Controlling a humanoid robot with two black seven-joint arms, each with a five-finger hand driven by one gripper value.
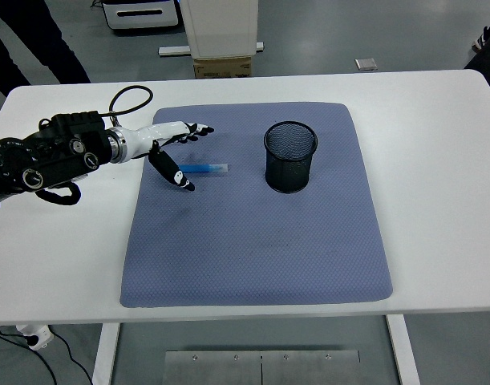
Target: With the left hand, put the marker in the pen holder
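Blue marker [204, 168] lies flat on the grey mat [253, 241], well left of the black mesh pen holder [291, 156]. My left hand [174, 144] hovers at its left end, fingers [198, 129] spread and holding nothing, thumb angled down just beside the barrel. Risk as I judge it: closing from this end could nudge the marker so it rolls away, or pinch only the tip so it pivots loose before reaching the holder. Mat sits on the white worktop [437, 144].

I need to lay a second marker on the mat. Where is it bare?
The mat is bare across its whole near half, below the marker and pen holder, and right of the holder. The far left corner is crowded: the left hand hovers by the marker.
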